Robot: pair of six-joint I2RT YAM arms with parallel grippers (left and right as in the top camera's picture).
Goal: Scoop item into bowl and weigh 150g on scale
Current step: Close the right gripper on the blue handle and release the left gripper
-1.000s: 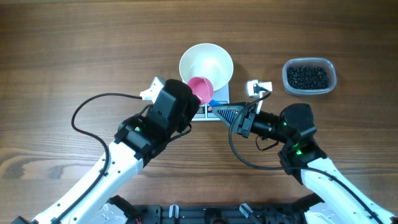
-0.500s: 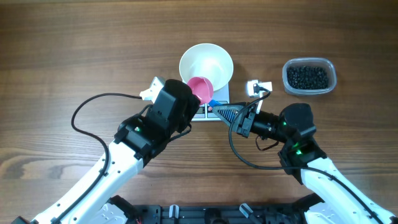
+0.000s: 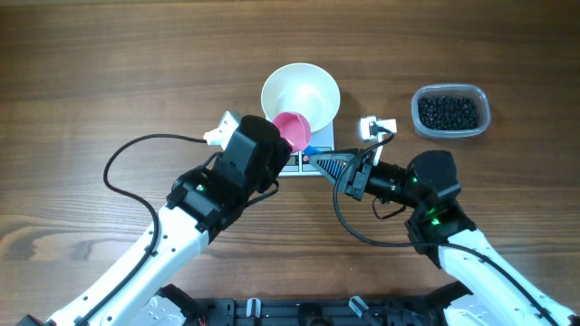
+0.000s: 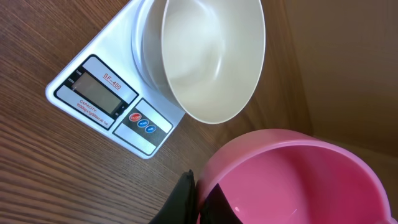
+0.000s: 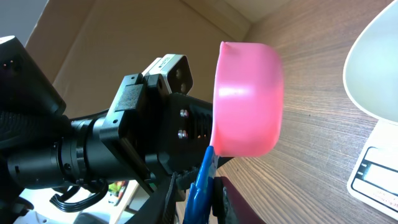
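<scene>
I take this for a robotics lab station rather than a kitchen. A left arm (image 3: 172, 235) and a right arm (image 3: 471, 258), white and black, rise from a black rail (image 3: 299, 312) at the near edge of my wood-grain bench (image 3: 109, 72). Cables (image 3: 113, 172) trail loose, and plain brown panels (image 5: 124, 37) stand behind it.
</scene>
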